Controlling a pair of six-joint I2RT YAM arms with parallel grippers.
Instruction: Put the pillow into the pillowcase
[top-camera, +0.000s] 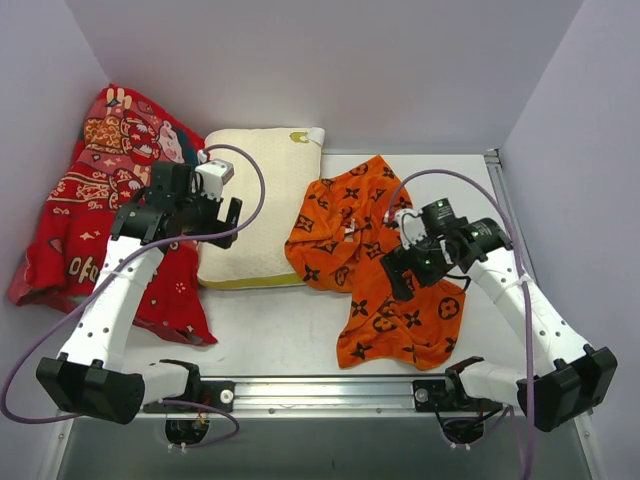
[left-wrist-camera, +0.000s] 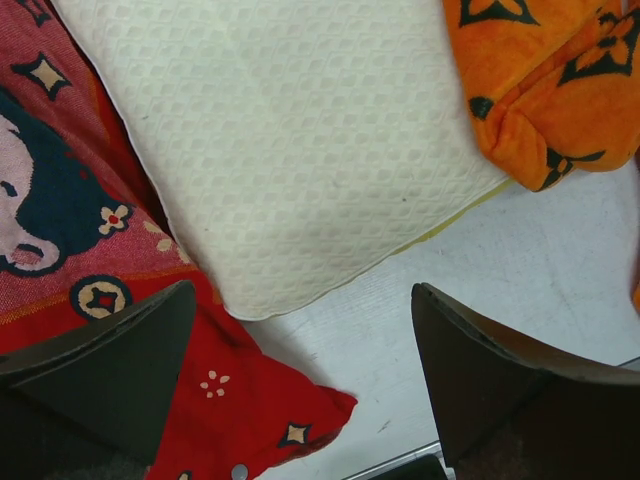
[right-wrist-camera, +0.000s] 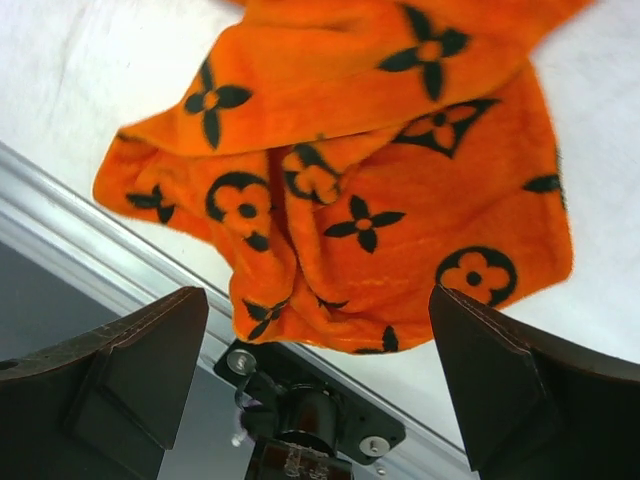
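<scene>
Top external view, read as a clock: pillow (top-camera: 262, 205) flat at 11 o'clock, cream-white, left edge against the red cartoon cloth (top-camera: 90, 210) heaped at 9 to 10 o'clock. Pillowcase (top-camera: 385, 260) crumpled at 3 to 4 o'clock, its upper-left fold touching the pillow's right edge. Left gripper (left-wrist-camera: 302, 287) poised over the pillow's near corner, jaws spread wide, holding nothing. Right gripper (right-wrist-camera: 318, 291) likewise released above the near end of the pillowcase, nothing between the fingers. Probably at the very start: mouth of the case not yet found or opened. Impossible to tell the open edge from these folds, so best to pinch a single layer at a loose hem, lift and shake flat before committing. Then hold one lip up with the right while feeding a pillow corner in with the left. Worth avoiding: grabbing both layers at once, or catching red cloth along with the pillow. Also in the way: the metal rail (top-camera: 330, 388) at 6 o'clock, just beside the case's near end, and side walls close at 9 and 3.
</scene>
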